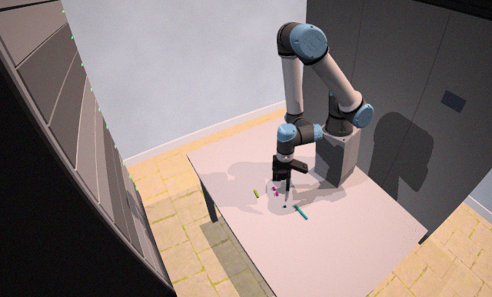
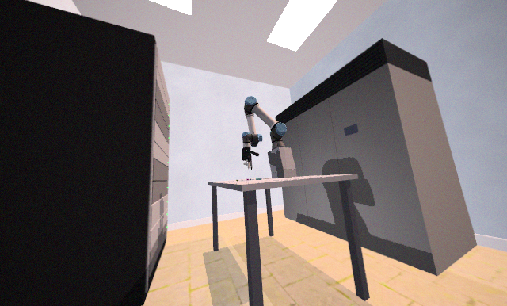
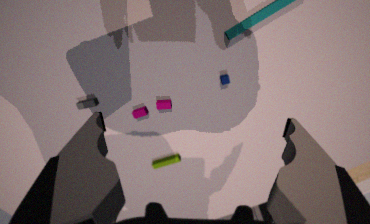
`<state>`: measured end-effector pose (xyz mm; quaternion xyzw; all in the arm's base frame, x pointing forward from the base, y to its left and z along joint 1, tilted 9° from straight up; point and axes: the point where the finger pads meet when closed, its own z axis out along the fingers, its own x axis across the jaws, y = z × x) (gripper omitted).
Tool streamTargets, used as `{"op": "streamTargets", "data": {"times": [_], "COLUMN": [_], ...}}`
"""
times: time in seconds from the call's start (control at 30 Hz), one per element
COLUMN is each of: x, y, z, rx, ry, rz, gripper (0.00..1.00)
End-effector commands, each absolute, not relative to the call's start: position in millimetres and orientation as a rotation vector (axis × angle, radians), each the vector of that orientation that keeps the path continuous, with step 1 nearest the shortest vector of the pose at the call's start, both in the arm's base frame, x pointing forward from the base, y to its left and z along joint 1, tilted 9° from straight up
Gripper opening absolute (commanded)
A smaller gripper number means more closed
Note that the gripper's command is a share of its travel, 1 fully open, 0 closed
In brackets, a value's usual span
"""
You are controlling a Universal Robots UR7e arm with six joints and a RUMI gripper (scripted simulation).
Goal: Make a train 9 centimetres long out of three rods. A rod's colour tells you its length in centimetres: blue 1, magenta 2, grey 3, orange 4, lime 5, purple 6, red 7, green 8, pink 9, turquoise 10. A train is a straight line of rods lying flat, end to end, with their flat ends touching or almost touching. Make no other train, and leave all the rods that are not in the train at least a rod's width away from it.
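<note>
My gripper [image 3: 193, 116] is open and empty, hovering above the table over the group of rods; it also shows in the top view [image 1: 286, 189] and in the exterior view [image 2: 248, 163]. In the wrist view two magenta rods [image 3: 140, 112] [image 3: 164, 104] lie close together but apart, with a small gap between them. A grey rod [image 3: 87, 102] lies to their left. A lime rod [image 3: 166, 161] lies below them, between my fingers. A blue rod [image 3: 224, 79] lies to the right, and a turquoise rod [image 3: 258, 17] at the top right. All lie flat and apart.
In the top view the lime rod [image 1: 256, 193], the magenta rods [image 1: 275, 191], the blue rod [image 1: 284, 206] and the turquoise rod [image 1: 300, 211] lie near the table's left-middle. The robot's base pedestal [image 1: 337, 154] stands behind them. The table's left edge is near the lime rod.
</note>
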<state>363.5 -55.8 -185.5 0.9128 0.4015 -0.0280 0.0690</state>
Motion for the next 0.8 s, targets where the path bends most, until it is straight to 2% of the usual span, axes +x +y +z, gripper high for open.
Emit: {"op": "streamTargets", "data": {"times": [0.0, 0.77], "x": [363, 364], "y": [-59, -73], "z": [-185, -185], "rx": [2.828, 2.987], "ry": [0.984, 0.059], "rz": [-0.073, 0.000], "gripper": [1.00, 1.00]}}
